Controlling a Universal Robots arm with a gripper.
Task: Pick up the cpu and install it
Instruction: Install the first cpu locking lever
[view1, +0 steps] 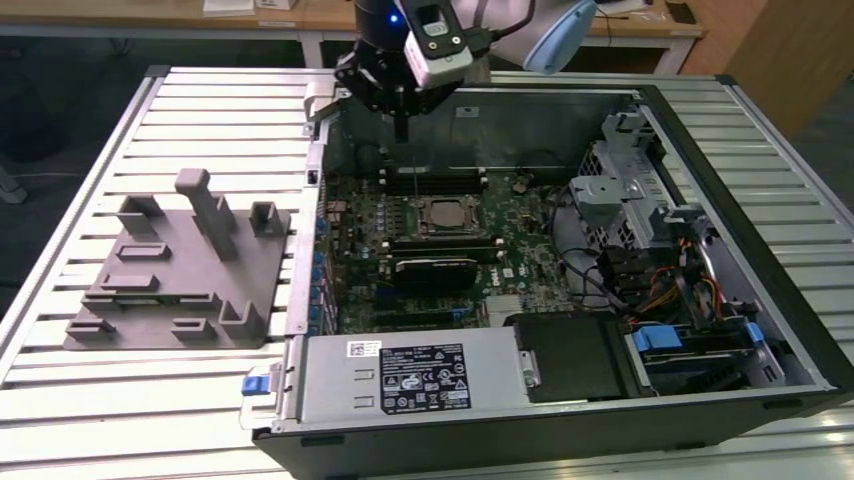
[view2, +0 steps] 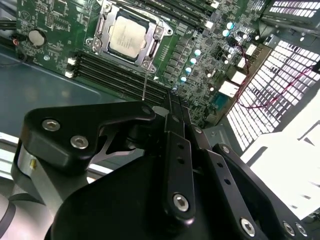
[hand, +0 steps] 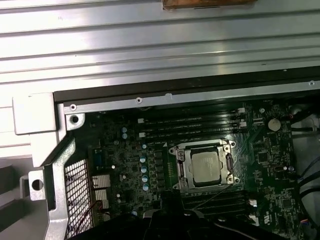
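the gripper (view1: 399, 118) hangs from an arm that comes in from the far edge of the slatted tabletop (view1: 80, 400) and points almost straight down, over the far part of the open computer case (view1: 561, 440), just inside its far wall. in the exterior view its dark fingers (view1: 399, 125) come together to one narrow tip with nothing held between them, and in the second wrist view the black finger links (view2: 177, 165) lie pressed side by side, so the jaws read as closed and empty. the tip stands above the board, clear of it, beyond the memory slots (view1: 434, 183).

the cpu (view1: 441, 214) lies flat in its socket on the green motherboard (view1: 521, 260), pale metal top facing up, framed by the socket's metal bracket (view2: 102, 27); it shows in both wrist views (view2: 128, 36) (hand: 206, 166). it is square, with its sides running parallel to the memory slots and to the case walls. it sits nearer the case's near edge than the gripper, well apart from it.

over the socket the space is open. memory slots lie just beside the socket on its near side, with a black upright card beyond them, cables and drive cages (view1: 627, 180) crowd the case on the exterior view's right, and a silver box (view1: 407, 375) fills the near edge. a grey plastic fixture (view1: 180, 270) stands on the tabletop outside the case, on the exterior view's left.
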